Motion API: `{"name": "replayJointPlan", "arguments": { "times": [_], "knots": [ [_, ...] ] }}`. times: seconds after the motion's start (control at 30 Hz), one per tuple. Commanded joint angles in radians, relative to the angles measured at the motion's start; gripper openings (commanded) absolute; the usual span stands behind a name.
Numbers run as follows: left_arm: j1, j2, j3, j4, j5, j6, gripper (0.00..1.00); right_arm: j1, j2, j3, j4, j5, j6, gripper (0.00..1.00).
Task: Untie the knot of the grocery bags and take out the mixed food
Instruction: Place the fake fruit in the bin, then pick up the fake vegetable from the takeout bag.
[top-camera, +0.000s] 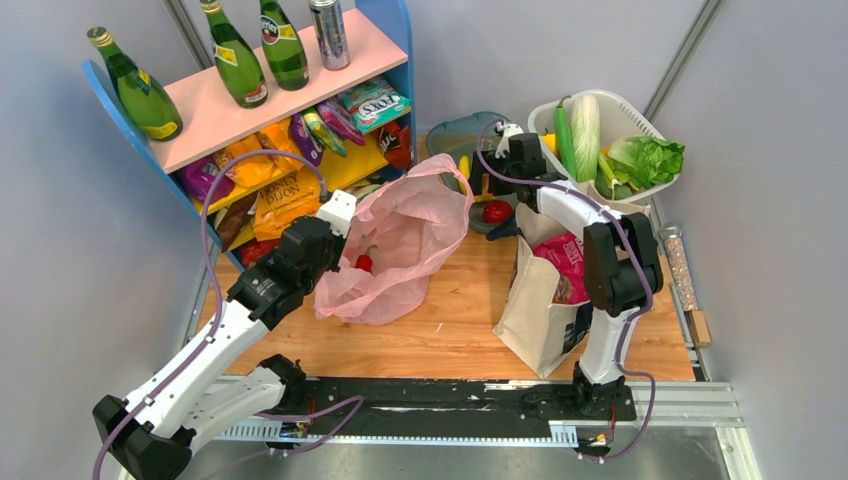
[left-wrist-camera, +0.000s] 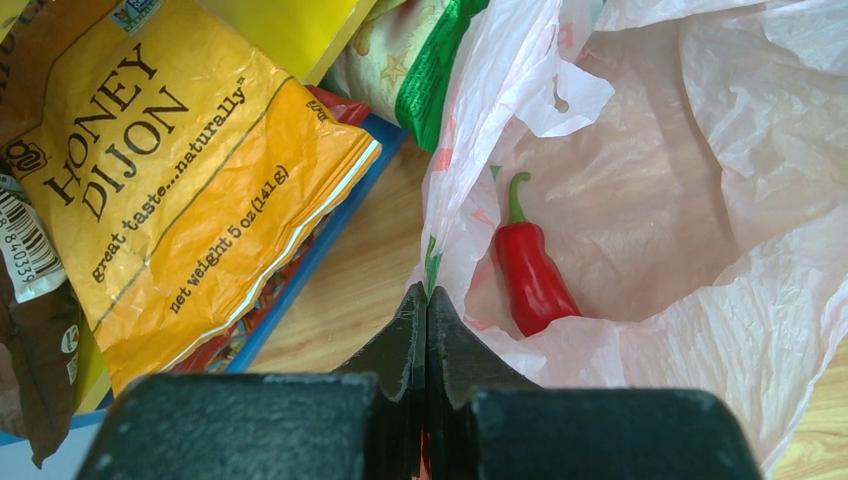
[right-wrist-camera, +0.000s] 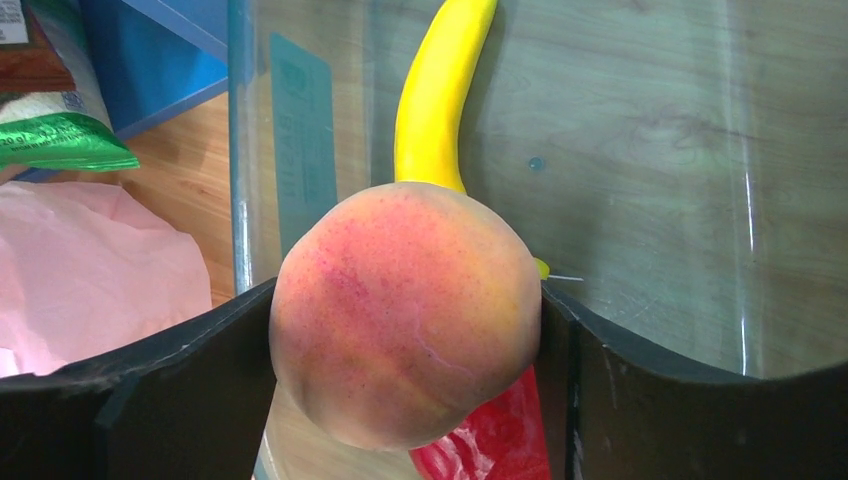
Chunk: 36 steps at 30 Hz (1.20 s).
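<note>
Left hand (left-wrist-camera: 427, 300): fully closed, tips right on the near rim of the pink bag (top-camera: 400, 240). It looks like it's pinching the plastic, and that side of the bag stands up off the table (top-camera: 450, 330).
Bag mouth is wide open, handles loose, not bunched together. It sits left of centre on the table, just in front of the blue shelf (top-camera: 300, 100).
Inside the bag there's one red pepper (left-wrist-camera: 530, 275) lying on the bottom, stem pointing away from the hand and clear of the tips.
A yellow Honey Dijon packet (left-wrist-camera: 170, 180) is on the shelf just left of the bag.

Right hand (right-wrist-camera: 407, 300): open wide and clamped on a peach (right-wrist-camera: 405, 310), one finger on each side. It's at the far side of the table, over a clear bin (right-wrist-camera: 650, 150).
A banana (right-wrist-camera: 435, 95) lies in the bin, behind the peach. Something red shows under the peach, can't tell what.

The tote (top-camera: 530, 310) stands upright on the right of the table, with a magenta packet (top-camera: 565, 258) sticking out of the top.
The white basket (top-camera: 630, 115) in the far right corner holds greens.
</note>
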Motion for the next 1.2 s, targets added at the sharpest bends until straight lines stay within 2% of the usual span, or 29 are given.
{"name": "replayJointPlan", "arguments": {
  "times": [0.0, 0.27, 0.6, 0.8, 1.17],
  "knots": [
    [0.006, -0.002, 0.029, 0.013, 0.005, -0.012, 0.0, 0.002, 0.007, 0.046, 0.008, -0.009, -0.013, 0.85],
    [0.005, -0.002, 0.028, 0.013, 0.006, -0.01, 0.0, 0.002, 0.008, 0.057, 0.001, -0.011, -0.03, 0.92],
    [0.006, 0.0, 0.024, 0.022, 0.03, -0.002, 0.0, 0.002, -0.067, 0.028, -0.005, -0.019, -0.02, 0.91],
    [0.006, 0.011, 0.016, 0.032, 0.042, 0.005, 0.0, -0.004, -0.219, -0.052, 0.016, -0.036, 0.018, 0.91],
    [0.006, 0.015, 0.016, 0.037, 0.059, 0.01, 0.0, -0.002, -0.641, -0.306, 0.134, -0.243, 0.189, 0.87]
  ]
}}
